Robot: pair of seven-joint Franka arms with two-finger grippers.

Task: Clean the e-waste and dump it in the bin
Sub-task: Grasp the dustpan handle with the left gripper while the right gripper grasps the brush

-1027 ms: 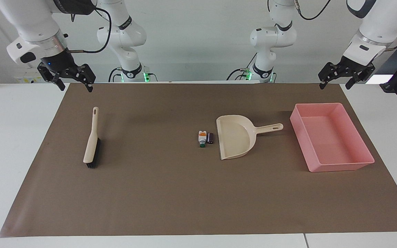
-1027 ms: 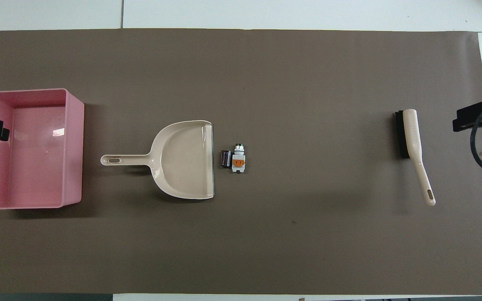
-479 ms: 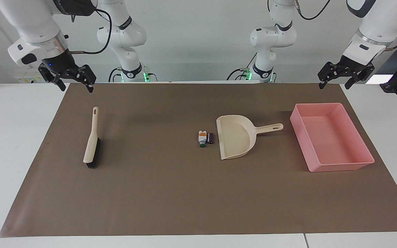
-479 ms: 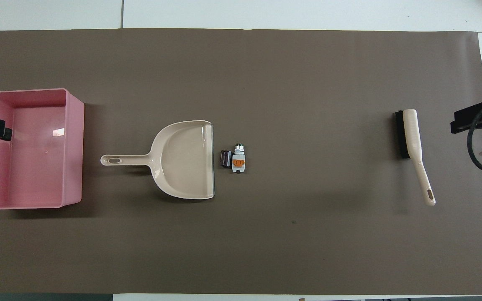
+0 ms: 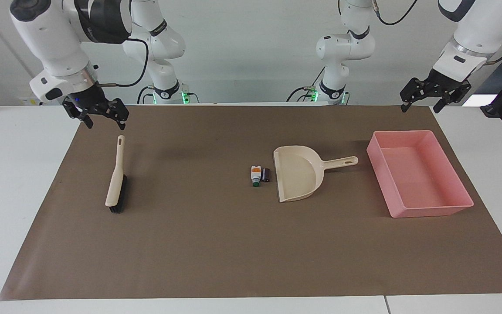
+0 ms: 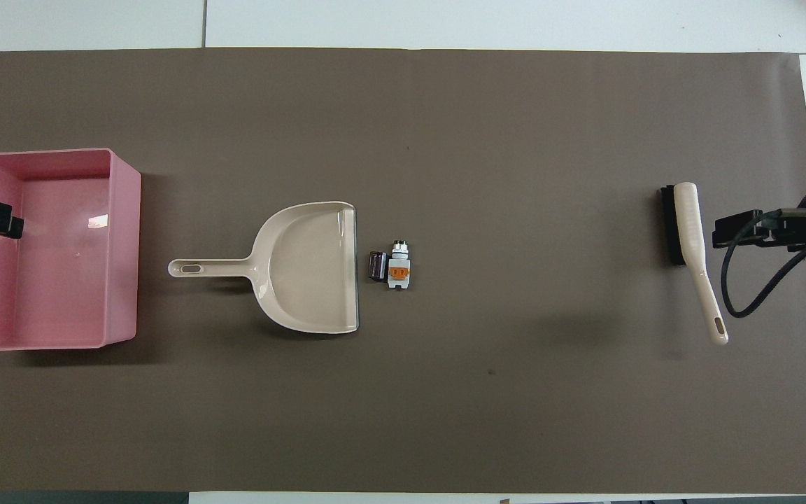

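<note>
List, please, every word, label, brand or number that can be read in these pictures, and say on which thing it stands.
No text can be read.
White component: an orange mark only, no legible letters.
Dark cylinder: no readable print.
Dustpan, brush, pink bin: plain, no label visible.
Arm joint: a dark band with markings too small to read.

Two little e-waste bits [image 5: 259, 175] lie touching each other. The pink bin [image 5: 447, 208] sits open and upright.
</note>
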